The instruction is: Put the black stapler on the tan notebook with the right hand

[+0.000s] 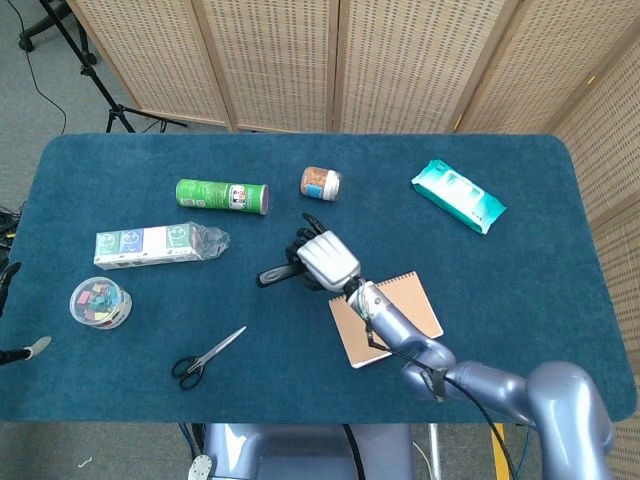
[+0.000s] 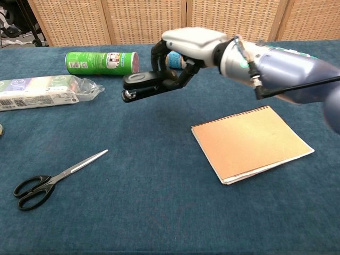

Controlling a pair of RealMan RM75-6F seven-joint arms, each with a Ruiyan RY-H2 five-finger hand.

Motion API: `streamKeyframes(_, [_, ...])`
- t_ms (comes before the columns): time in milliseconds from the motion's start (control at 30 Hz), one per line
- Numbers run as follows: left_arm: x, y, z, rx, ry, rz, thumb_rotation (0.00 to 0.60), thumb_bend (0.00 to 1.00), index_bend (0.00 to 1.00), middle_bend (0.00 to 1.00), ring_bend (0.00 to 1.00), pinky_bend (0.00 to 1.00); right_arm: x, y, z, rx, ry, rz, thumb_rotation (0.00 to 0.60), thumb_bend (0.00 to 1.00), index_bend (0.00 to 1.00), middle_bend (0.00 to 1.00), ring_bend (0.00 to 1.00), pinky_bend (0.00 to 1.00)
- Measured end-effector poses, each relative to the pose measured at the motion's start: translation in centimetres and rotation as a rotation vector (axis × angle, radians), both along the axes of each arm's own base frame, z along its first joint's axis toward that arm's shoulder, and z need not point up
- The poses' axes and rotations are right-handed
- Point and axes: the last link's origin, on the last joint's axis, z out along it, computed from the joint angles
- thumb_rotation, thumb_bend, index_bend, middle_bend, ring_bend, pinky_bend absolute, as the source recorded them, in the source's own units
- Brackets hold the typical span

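Above the blue table (image 1: 520,290), the right hand (image 2: 183,50) holds the black stapler (image 2: 143,86) in the air, fingers curled around its rear half; the chest view shows the stapler lifted off the cloth and roughly level, its front end pointing left, a lift the head view barely conveys; from above, the hand's silver back (image 1: 328,260) hides most of the stapler (image 1: 275,275), leaving only its front tip showing. The tan notebook (image 2: 251,142) lies flat on the table to the right of the stapler, apart from it, with the forearm crossing over its near corner in the head view (image 1: 400,300); the left hand appears only at the left edge of the head view. Only the head view takes in the round tub of coloured clips (image 1: 100,302); both views show the scissors (image 2: 53,180), the wrapped pack (image 2: 42,90), the small jar (image 1: 321,183) and the teal wipes pack (image 1: 458,196), though the arm hides nearly all of the wipes in the chest view.
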Motion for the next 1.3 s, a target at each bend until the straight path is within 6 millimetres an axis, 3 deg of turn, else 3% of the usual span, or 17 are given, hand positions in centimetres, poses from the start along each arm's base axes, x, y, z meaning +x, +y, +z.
streamKeyframes(100, [0.2, -0.1, -0.2, -0.009, 0.003, -0.009, 0.6, 0.0, 0.0, 0.0, 0.0, 0.0, -2.5, 1.1, 2.8, -0.027, 0.036, 0.018, 0.6, 0.57, 0.5, 0.49, 0.25, 0.04])
streamKeyframes(167, [0.3, -0.2, -0.3, -0.015, 0.005, -0.016, 0.6, 0.0, 0.0, 0.0, 0.0, 0.0, -5.3, 2.3, 4.4, -0.041, 0.071, 0.007, 0.6, 0.57, 0.51, 0.49, 0.26, 0.04])
streamKeyframes(333, [0.6, -0.3, -0.6, -0.024, 0.011, -0.025, 0.6, 0.0, 0.0, 0.0, 0.0, 0.0, -10.9, 5.7, 6.0, -0.051, 0.124, -0.027, 0.6, 0.57, 0.51, 0.5, 0.26, 0.04])
streamKeyframes(433, [0.7, -0.4, -0.8, -0.028, 0.014, -0.031, 0.6, 0.0, 0.0, 0.0, 0.0, 0.0, -12.3, 6.7, 6.2, -0.054, 0.124, -0.036, 0.6, 0.57, 0.51, 0.5, 0.27, 0.04])
streamKeyframes(800, [1.0, -0.6, -0.9, -0.031, 0.012, -0.045, 0.6, 0.0, 0.0, 0.0, 0.0, 0.0, -14.0, 7.3, 5.4, -0.036, 0.144, -0.072, 0.6, 0.57, 0.51, 0.47, 0.26, 0.04])
streamKeyframes(900, [0.9, -0.7, -0.8, -0.032, 0.009, -0.047, 0.6, 0.0, 0.0, 0.0, 0.0, 0.0, -14.8, 7.5, 5.0, -0.026, 0.156, -0.088, 0.6, 0.46, 0.42, 0.33, 0.19, 0.04])
streamKeyframes(967, [1.0, -0.8, -0.8, -0.034, 0.007, -0.05, 0.6, 0.0, 0.0, 0.0, 0.0, 0.0, -15.3, 7.6, 4.7, -0.004, 0.163, -0.104, 0.6, 0.31, 0.25, 0.15, 0.07, 0.04])
streamKeyframes(1033, [1.0, -0.9, -0.7, -0.034, 0.004, -0.054, 0.6, 0.0, 0.0, 0.0, 0.0, 0.0, -15.7, 7.7, 4.4, 0.03, 0.164, -0.128, 0.6, 0.25, 0.12, 0.03, 0.01, 0.04])
streamKeyframes(1100, [1.0, -0.9, -0.6, -0.03, 0.002, -0.056, 0.6, 0.0, 0.0, 0.0, 0.0, 0.0, -15.9, 7.8, 4.5, 0.049, 0.157, -0.142, 0.6, 0.24, 0.07, 0.0, 0.0, 0.04])
streamKeyframes(1300, [1.0, -0.9, -0.6, -0.035, -0.001, -0.056, 0.6, 0.0, 0.0, 0.0, 0.0, 0.0, -14.8, 8.9, 6.7, 0.044, 0.107, -0.128, 0.6, 0.24, 0.06, 0.0, 0.0, 0.04])
